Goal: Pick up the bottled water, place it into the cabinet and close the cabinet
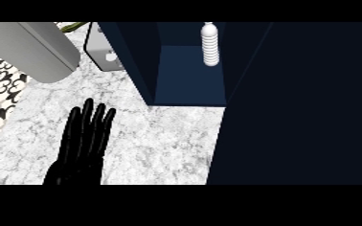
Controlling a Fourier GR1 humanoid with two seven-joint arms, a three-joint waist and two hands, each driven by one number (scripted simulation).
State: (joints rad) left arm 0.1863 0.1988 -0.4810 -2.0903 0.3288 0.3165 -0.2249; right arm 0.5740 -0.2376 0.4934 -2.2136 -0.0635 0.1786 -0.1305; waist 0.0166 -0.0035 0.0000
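The bottled water (210,45) is a white ribbed bottle standing upright inside the dark blue cabinet (191,81), near the back of its shelf. The cabinet's door (290,105) is a large dark panel swung out, filling the right side of the view. My left hand (83,141) rests low on the left over the marble counter, fingers straight and pointing up, holding nothing. It lies well apart from the cabinet and the bottle. My right hand does not show in this view.
A grey cylindrical object (42,50) lies at the upper left. A small grey device (106,52) sits just left of the cabinet's wall. A black-and-white patterned strip (8,88) runs along the left edge. Marble counter (163,134) spreads in front of the cabinet.
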